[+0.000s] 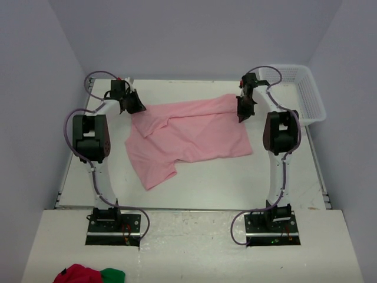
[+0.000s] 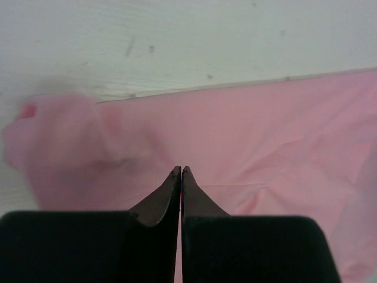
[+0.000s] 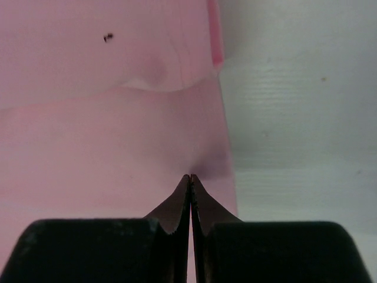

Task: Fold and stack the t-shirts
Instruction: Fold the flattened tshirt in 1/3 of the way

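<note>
One pink t-shirt (image 1: 188, 132), one white basket (image 1: 309, 97), one red-and-green cloth heap (image 1: 88, 275), one counter (image 1: 206, 183); two arms: left end effector (image 1: 136, 107), right end effector (image 1: 242, 114).

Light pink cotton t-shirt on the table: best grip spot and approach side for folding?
Pinch the light pink cotton t-shirt at the two ends of its far edge, from above. That edge lies fairly straight and flat, and the left gripper and right gripper sit there, jaws shut and empty just above the cloth. The near-left part is crumpled, a poorer hold.
</note>
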Robot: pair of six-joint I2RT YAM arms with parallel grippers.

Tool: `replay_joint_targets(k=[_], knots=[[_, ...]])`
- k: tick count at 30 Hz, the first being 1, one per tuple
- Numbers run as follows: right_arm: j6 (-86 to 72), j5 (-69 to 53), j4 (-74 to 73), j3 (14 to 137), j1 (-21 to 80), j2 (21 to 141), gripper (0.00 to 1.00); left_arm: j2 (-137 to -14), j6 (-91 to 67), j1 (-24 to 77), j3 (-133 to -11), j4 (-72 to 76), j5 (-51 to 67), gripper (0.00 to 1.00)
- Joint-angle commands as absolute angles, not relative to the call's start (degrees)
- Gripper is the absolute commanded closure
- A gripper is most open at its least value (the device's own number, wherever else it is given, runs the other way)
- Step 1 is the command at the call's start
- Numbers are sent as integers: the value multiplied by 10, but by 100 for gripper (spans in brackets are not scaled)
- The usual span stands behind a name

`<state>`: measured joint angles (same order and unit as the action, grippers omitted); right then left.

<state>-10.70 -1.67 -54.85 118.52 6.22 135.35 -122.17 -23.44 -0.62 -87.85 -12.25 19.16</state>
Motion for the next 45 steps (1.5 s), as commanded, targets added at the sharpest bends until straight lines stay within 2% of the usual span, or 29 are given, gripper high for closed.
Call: replay_joint_targets(k=[1, 5, 12, 30, 34, 35, 40, 45], knots=[[-123, -37, -541, 1151, 74, 1298, 100, -1168, -238, 33, -905, -73, 275, 99], [-128, -30, -573, 1143, 83, 1301, 100, -1182, -252, 74, -932, -56, 331, 96], [-157, -18, -569, 1056, 95, 1274, 100, -1251, -264, 145, -967, -69, 330, 96], [-228, -2, -497, 792, 145, 1111, 100, -1184, -256, 154, -911, -74, 311, 97], [-232, 52, -475, 792, 163, 1059, 100, -1199, -247, 166, -924, -72, 330, 97], [-233, 56, -471, 797, 162, 1051, 97, -1203, -246, 170, -925, -72, 335, 97], [-222, 79, -494, 914, 149, 1062, 64, -1248, -242, 178, -946, -78, 330, 97], [-202, 62, -566, 1091, 106, 1176, 61, -1294, -221, 176, -982, -119, 266, 98]])
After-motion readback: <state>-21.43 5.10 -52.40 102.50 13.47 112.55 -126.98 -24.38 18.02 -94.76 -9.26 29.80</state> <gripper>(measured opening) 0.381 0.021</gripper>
